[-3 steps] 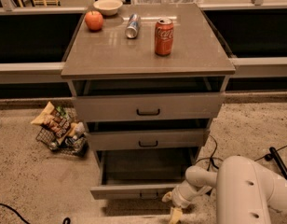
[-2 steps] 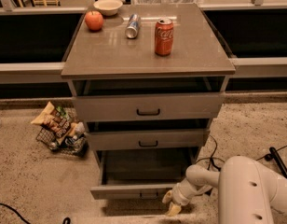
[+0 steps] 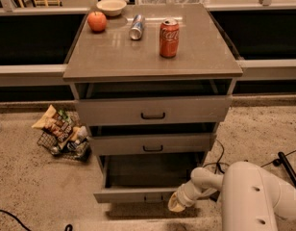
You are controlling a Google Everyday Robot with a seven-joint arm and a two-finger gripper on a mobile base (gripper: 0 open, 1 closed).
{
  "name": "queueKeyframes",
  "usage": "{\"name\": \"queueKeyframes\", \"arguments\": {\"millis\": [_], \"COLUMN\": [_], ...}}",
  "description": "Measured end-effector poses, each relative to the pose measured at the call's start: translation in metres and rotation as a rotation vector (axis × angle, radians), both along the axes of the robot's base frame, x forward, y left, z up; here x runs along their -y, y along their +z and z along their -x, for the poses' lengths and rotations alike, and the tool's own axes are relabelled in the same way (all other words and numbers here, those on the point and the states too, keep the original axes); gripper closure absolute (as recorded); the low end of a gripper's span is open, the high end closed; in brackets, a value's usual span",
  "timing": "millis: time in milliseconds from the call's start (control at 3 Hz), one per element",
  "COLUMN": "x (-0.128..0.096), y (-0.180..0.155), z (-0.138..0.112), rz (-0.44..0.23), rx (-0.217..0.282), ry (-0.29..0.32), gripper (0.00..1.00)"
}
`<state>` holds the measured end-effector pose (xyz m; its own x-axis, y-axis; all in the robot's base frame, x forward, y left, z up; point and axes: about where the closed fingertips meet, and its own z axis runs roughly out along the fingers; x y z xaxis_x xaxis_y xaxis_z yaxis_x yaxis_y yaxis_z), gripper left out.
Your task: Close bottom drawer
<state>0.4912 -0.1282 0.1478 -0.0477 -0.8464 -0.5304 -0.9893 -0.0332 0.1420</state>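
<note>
The bottom drawer (image 3: pixel 133 195) of the grey cabinet stands pulled far out, its wide shallow tray open and dark inside, its small black handle low on the front. The middle drawer (image 3: pixel 153 143) and the top drawer (image 3: pixel 153 110) are each slightly out. My white arm reaches in from the lower right. My gripper (image 3: pixel 177 203) is at the right end of the bottom drawer's front, touching or very near it.
On the cabinet top (image 3: pixel 153 57) stand a red cola can (image 3: pixel 169 37), a lying silver can (image 3: pixel 136 27), an apple (image 3: pixel 97 21) and a small bowl (image 3: pixel 111 6). A wire basket with snack bags (image 3: pixel 61 134) lies on the floor to the left. Cables run at the right.
My arm and gripper have shifted slightly forward, toward the cabinet, and the gripper's fingers have nearly closed. The drawer looks much the same.
</note>
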Motion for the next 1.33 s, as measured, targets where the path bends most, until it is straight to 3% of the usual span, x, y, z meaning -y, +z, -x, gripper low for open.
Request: {"name": "queueKeyframes", "arguments": {"millis": [333,1000,1333], "x": [0.007,0.022,0.028], "y": [0.000,0.009,0.015], "z": [-0.024,-0.053,-0.060], "rz": [0.023,0.050,0.049], "rx": [0.060,0.150,0.168], "ry": [-0.027,-0.081,-0.094], "gripper": [0.00,0.00,0.00]}}
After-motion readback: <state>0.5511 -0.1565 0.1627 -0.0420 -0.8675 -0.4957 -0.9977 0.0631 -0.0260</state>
